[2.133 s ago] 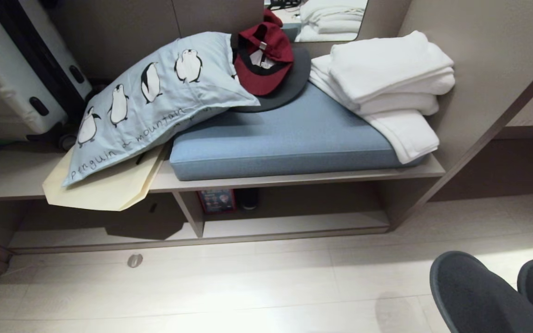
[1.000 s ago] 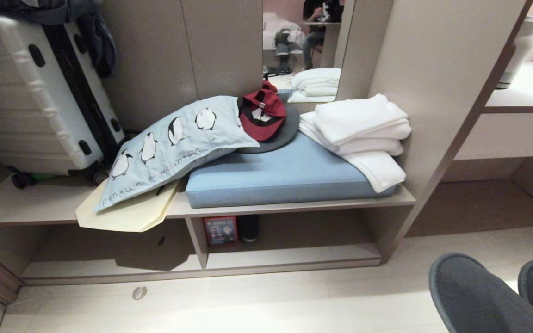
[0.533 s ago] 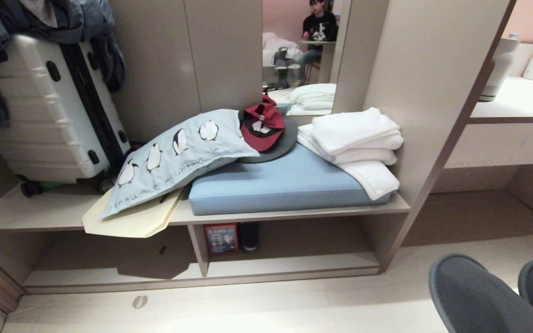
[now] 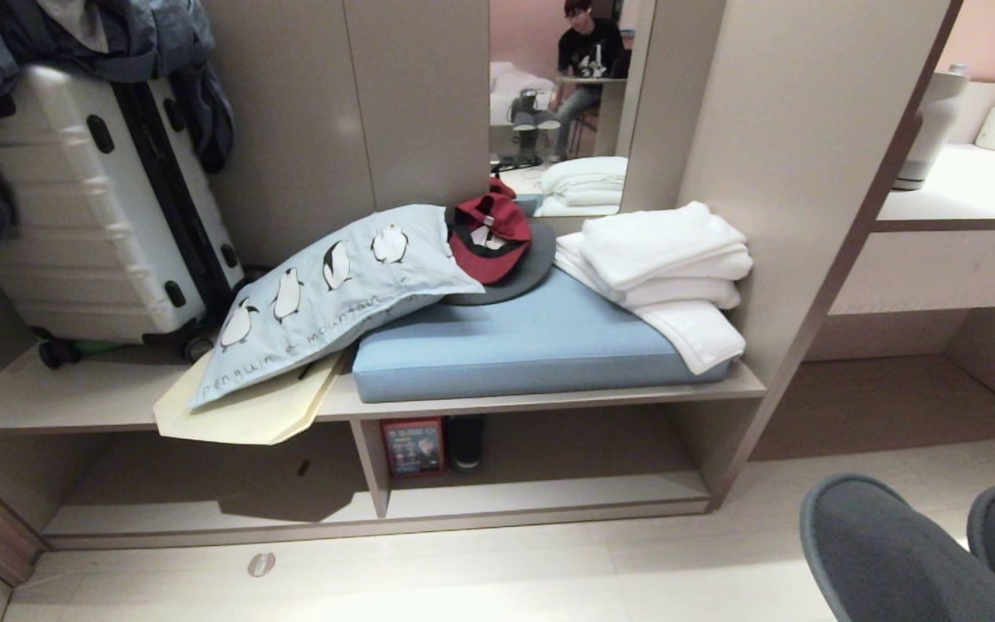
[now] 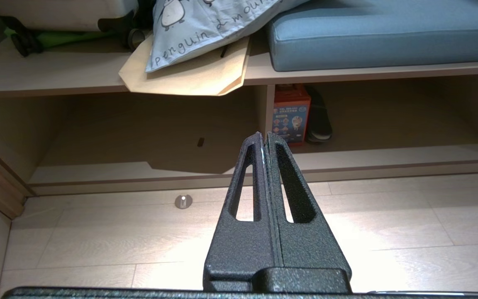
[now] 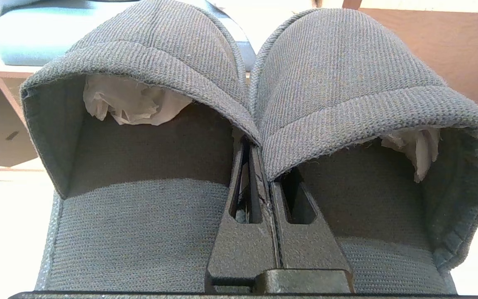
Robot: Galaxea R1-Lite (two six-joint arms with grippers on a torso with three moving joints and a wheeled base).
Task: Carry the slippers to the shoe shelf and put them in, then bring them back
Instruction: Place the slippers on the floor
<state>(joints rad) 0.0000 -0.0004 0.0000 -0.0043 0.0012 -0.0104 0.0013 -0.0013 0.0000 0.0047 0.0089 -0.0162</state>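
Built-in bench unit in a bedroom, pale wood floor [image 4: 463, 579]

Beige wall panels [image 4: 359, 112] at 12 o'clock, a mirror [image 4: 562, 86] beside them; a counter [image 4: 964, 186] at 2 o'clock; light pools on the floor at 6.

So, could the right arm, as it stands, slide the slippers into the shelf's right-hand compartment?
Probably not yet: the right gripper grips the slippers over open floor, short of the shoe shelf. That compartment is mostly bare; only a red box and a dark item stand beside its divider.
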